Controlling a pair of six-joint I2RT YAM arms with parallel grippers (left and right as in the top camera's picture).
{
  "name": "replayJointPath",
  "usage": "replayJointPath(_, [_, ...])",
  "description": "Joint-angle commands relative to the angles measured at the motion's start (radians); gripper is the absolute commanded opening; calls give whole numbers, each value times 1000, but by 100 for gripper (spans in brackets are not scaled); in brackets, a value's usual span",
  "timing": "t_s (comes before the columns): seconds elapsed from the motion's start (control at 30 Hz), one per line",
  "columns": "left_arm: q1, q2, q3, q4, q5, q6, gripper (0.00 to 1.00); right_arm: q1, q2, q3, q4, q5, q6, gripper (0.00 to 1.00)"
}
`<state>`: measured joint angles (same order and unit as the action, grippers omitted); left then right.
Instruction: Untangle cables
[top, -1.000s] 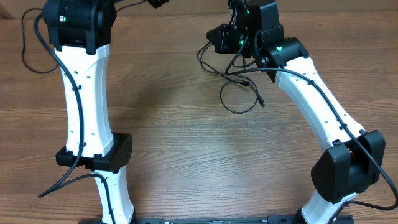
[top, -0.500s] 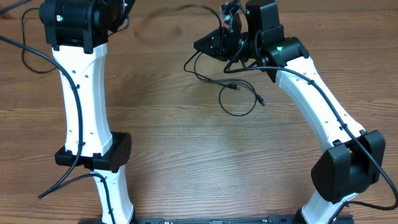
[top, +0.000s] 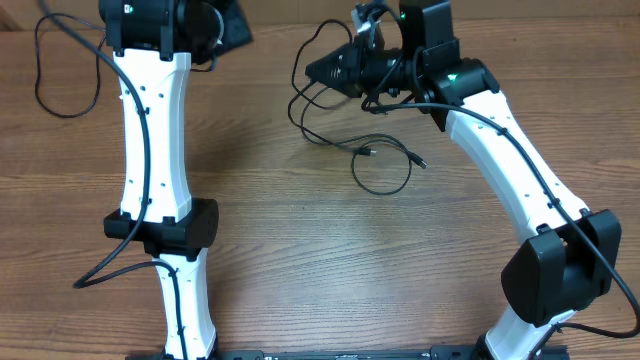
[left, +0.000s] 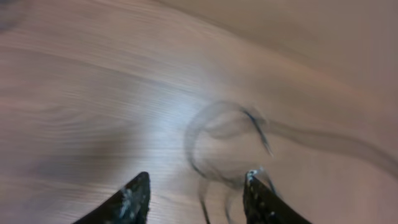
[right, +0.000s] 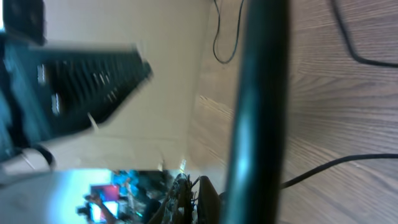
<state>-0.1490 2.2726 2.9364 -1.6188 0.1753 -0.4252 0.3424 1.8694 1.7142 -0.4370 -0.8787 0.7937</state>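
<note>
So the right pincer is pinched together on the cables, up near the far edge of the surface, with its tips pointing toward the left side. A couple of thin black loops bulge out around the tips and look lifted off the wood. From there the strands trail down to the surface, where a silvery plug end lies beside one open loop, with another small plug tip just next to it. The right wrist view is no help for the grip: a fat dark cord runs right across the lens and most of the rest is blur. The left pincer has its fingers apart. In its own smeared view a cable loop shows on the wood beyond the tips, too blurred to tell whether anything touches. From above it sits at the far edge, off to the left of the cables and clear of them. A thicker black cord loops on the wood at the far left corner. The right arm comes up from its base at the near right edge, white links angling away and leftward. The left arm runs almost straight away from its base. The surface is brown wood grain, and a plain beige wall shows in the right wrist view.
</note>
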Motion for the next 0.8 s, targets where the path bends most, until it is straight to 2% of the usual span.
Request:
replayJointPath(0.0, [-9,11,6,-8,444,375,55,-25,-6,1,18,19,201,4])
replayJointPath(0.1, [-10,10,6,-7,524,454,60,-47,-6,1,17,83,258,4])
replayJointPath(0.23, [-9,11,6,-31,529,525,59,-75,-6,1,14,138,266,4])
replayJointPath(0.3, [-15,11,6,-58,539,609,59,-85,-6,1,13,137,317,4])
replayJointPath(0.43, [-32,11,4,-65,521,652,61,-85,-6,1,14,132,464,4])
replayJointPath(0.53, [-45,11,4,-60,522,677,57,-79,-6,1,15,109,550,4])
replayJointPath(0.77, [-78,13,4,-59,471,744,57,-73,-6,1,90,-6,612,4])
